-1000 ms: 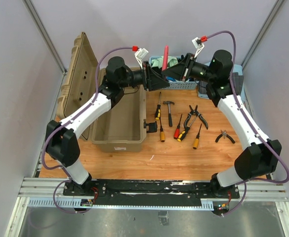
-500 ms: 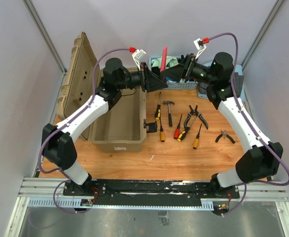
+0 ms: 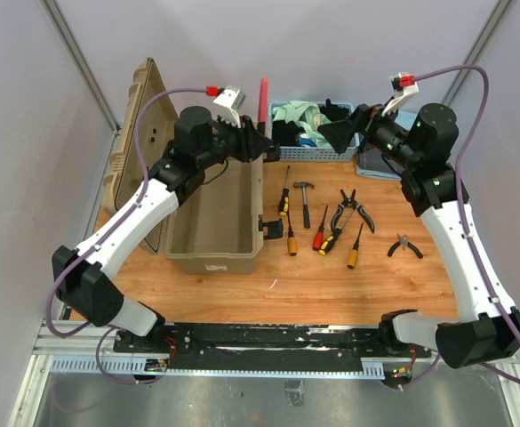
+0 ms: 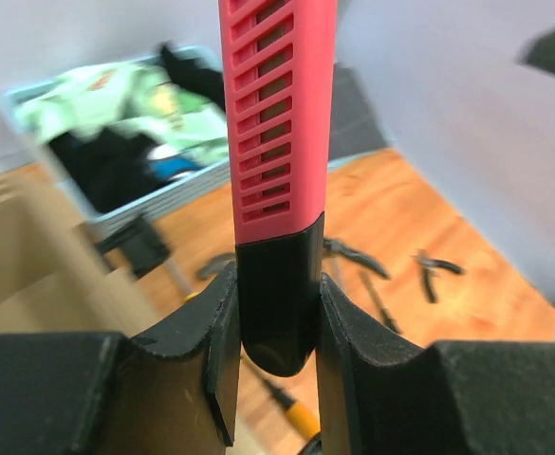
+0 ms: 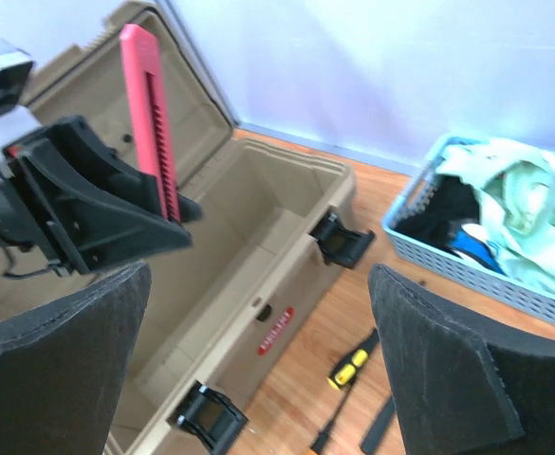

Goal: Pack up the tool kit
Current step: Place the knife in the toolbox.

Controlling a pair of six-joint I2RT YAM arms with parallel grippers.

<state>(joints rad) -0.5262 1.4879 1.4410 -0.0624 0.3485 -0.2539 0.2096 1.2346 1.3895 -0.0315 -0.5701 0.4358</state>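
Wooden table point(image 3: 313, 276); the open toolbox point(image 3: 211, 240) sits at its left, lid raised; the left end effector point(image 4: 277, 365) clamps a red tool point(image 4: 277, 123) upright over the toolbox's far end; the right end effector point(image 5: 258, 360) gapes wide near the far basket point(image 3: 317, 153); hammer point(image 3: 304, 200) and pliers point(image 3: 405, 246) lie right of the toolbox.

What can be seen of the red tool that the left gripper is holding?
The red tool is a long, flat, pink-red bar that looks like plastic, with rows of narrow slots down its face and a rounded black lower end. It stands upright, clamped at that black end between the left gripper's fingers. It is in the air near the far right corner of the open toolbox. Only the fingers touch it.
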